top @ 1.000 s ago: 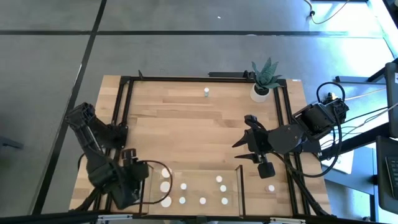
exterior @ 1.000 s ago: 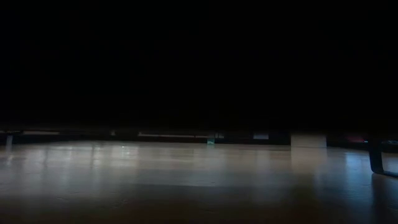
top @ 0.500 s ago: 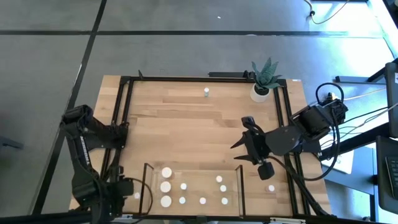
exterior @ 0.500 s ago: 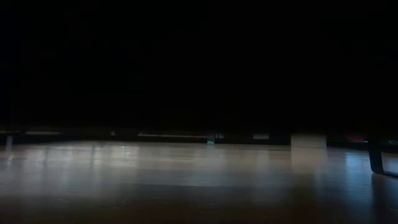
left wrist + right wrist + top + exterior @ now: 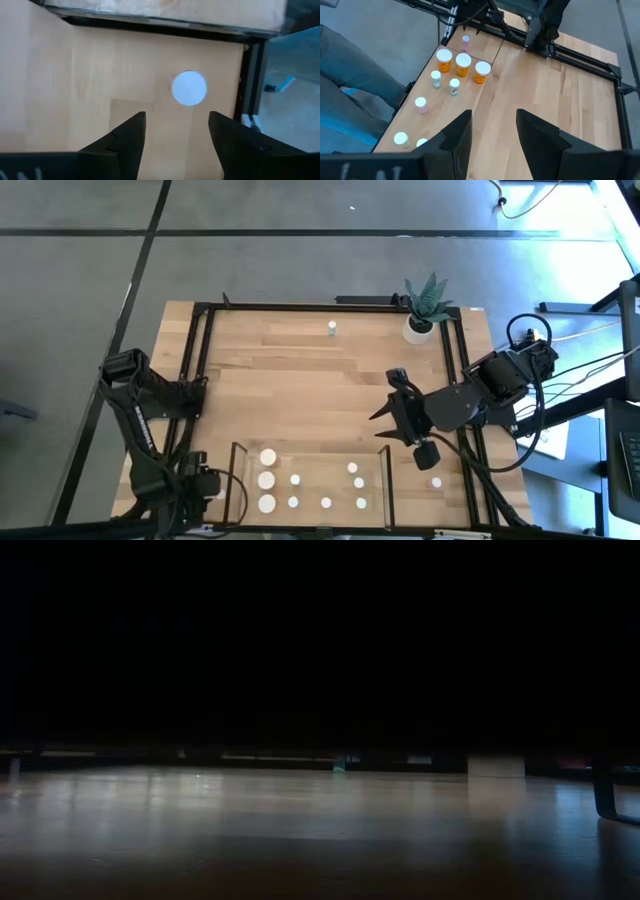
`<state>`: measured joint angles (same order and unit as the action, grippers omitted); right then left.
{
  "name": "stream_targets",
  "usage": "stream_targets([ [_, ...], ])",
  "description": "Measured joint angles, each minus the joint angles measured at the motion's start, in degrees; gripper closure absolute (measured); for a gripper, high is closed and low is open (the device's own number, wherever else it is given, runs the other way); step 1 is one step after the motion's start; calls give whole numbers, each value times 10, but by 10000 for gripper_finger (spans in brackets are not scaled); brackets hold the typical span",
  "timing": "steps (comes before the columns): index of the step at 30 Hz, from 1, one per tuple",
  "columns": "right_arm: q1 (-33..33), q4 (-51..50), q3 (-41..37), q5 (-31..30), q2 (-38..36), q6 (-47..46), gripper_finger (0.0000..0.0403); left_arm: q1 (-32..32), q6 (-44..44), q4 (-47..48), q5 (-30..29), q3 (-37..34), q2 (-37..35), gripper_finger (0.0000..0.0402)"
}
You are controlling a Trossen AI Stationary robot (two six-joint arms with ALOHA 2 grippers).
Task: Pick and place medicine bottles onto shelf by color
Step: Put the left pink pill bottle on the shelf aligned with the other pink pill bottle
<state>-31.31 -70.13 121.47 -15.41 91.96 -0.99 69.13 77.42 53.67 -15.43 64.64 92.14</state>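
Small round white-capped medicine bottles (image 5: 295, 479) stand on the rectangular light-wood shelf board (image 5: 315, 465) with thin dark metal frame bars on its short sides; it lies at the near edge of the large wooden tabletop (image 5: 300, 370). Three wider white-capped bottles with amber bodies (image 5: 267, 479) form a column at the shelf's left end. Narrower bottles stand apart from each other over the middle and right of the shelf; in the right wrist view two by the amber ones show greenish bodies (image 5: 436, 79), one farther along a pink one (image 5: 420, 104).

Off the shelf: one small bottle (image 5: 219, 494) just outside its left frame bar, pinkish in the right wrist view. One small bottle (image 5: 436, 482) beyond the shelf's right frame bar. One small greenish bottle (image 5: 332, 328) well away from the shelf, near the table's far edge.

Left gripper (image 5: 176, 131) hangs just left of the shelf's left bar, above the outside bottle; its two dark fingers (image 5: 127, 137) stand apart with nothing between them, the bottle's white cap (image 5: 189, 88) showing just ahead of the tips.

Right gripper (image 5: 492, 128) hovers above the tabletop beyond the shelf's right end; fingers parted, holding nothing.

White pot with spiky green plant (image 5: 421, 315) sits far from the shelf, at the table's far right corner. Grey trouser legs of a person (image 5: 357, 75) show past the shelf's side of the table.

Low view is nearly dark; the bare tabletop (image 5: 300, 820) shows.
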Motion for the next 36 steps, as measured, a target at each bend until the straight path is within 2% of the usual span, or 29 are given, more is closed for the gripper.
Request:
stream_targets([
  [7, 0, 0, 0, 0, 0, 0, 247, -2, -29, -46, -5, -17, 0, 192],
  [13, 0, 0, 0, 0, 0, 0, 247, -3, -31, -50, -57, -17, 1, 192],
  [21, 0, 0, 0, 17, 0, 0, 247, -3, -33, -51, -58, -17, 1, 192],
  [29, 0, 0, 0, 31, 0, -1, 247, -3, -71, -53, -76, -17, 2, 192],
  [36, 0, 0, 0, 31, 0, -1, 247, -3, -52, -56, -75, -17, 2, 192],
])
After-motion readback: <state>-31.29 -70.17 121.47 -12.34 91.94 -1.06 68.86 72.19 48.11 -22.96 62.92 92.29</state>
